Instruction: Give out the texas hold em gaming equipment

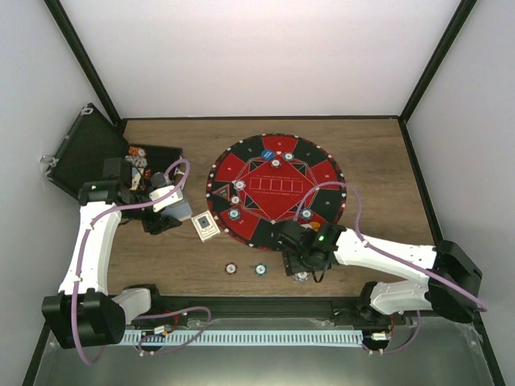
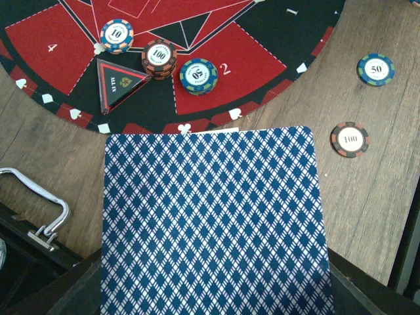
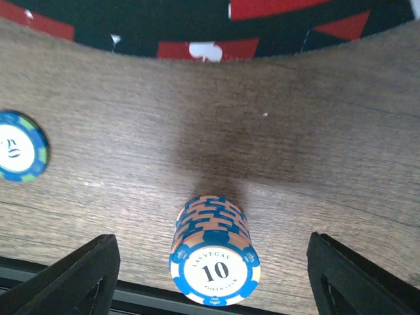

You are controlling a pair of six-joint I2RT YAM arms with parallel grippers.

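Partly done: chips [image 2: 198, 75] laid on round red-black mat [image 1: 278, 173]; blue diamond-backed card [image 2: 213, 223] deck pinched in L gripper [image 1: 181, 213], undealt; R gripper [image 1: 299, 259] spread wide, flanking blue-orange chip stack [image 3: 215, 252].

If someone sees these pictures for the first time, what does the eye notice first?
First the big round red-and-black mat in the middle of the wooden table. Next, the playing cards with blue diamond-patterned backs, gripped by the left gripper beside the mat's left edge. Then the stack of blue-and-orange poker chips marked 10, standing on bare wood between the open fingers of the right gripper.
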